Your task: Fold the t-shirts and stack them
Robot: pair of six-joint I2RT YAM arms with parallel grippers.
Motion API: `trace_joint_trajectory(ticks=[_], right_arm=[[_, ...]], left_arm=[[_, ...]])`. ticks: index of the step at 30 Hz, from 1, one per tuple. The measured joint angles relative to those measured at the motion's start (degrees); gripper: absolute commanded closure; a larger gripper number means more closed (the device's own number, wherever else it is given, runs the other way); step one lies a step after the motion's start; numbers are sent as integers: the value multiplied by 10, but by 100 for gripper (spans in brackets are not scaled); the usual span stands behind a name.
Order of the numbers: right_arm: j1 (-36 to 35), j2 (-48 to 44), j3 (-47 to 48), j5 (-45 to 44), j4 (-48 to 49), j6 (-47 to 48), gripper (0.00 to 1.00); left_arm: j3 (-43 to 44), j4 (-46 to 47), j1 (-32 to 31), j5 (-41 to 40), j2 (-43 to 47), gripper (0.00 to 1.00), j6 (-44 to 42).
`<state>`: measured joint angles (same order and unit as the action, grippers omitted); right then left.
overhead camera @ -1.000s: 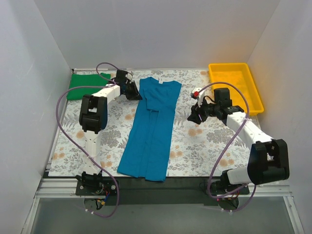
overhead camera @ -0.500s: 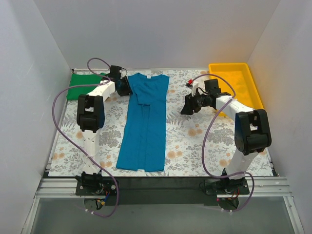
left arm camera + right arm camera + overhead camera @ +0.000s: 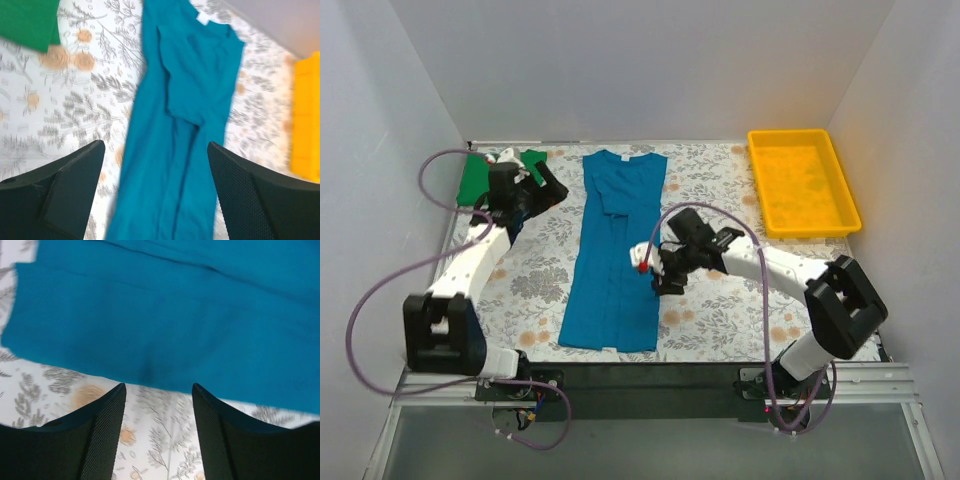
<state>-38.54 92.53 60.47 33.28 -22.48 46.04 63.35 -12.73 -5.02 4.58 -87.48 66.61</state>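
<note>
Teal shirt (image 3: 617, 250) lies as a long strip running top-to-bottom, centre-left of frame; right gripper (image 3: 658, 272) is nearer, jaws apart and empty at its right edge mid-length, while left gripper (image 3: 546, 178) gapes wide, empty, upper left by green shirt (image 3: 475, 178).

Plain white walls (image 3: 640, 70) enclose a floral-patterned table (image 3: 720, 305).

The teal t-shirt (image 3: 615, 255) lies flat, folded into a long strip — the green t-shirt (image 3: 472, 180) folded, far-left.
</note>
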Motion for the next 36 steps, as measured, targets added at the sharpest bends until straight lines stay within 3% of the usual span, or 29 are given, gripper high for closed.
trace_joint_trajectory(ticks=[5, 10, 18, 22, 29, 32, 36], right_arm=[[-165, -87, -81, -80, 3, 86, 32], [-261, -79, -90, -137, 16, 76, 33], [-326, -60, -98, -186, 42, 29, 34], [-243, -57, -93, -163, 45, -16, 38], [95, -40, -49, -75, 123, -216, 36], [134, 2, -45, -76, 170, -352, 36], [130, 67, -45, -63, 198, -486, 38]], left_arm=[[-166, 3, 43, 63, 218, 18, 94], [-281, -86, 50, 123, 316, 18, 183], [-285, -189, 49, 139, 399, 19, 210], [-283, -193, 49, 144, 358, 25, 175], [-286, -163, 49, 196, 330, 27, 123], [-294, -153, 49, 209, 347, 27, 113], [-299, -150, 49, 217, 369, 27, 107]])
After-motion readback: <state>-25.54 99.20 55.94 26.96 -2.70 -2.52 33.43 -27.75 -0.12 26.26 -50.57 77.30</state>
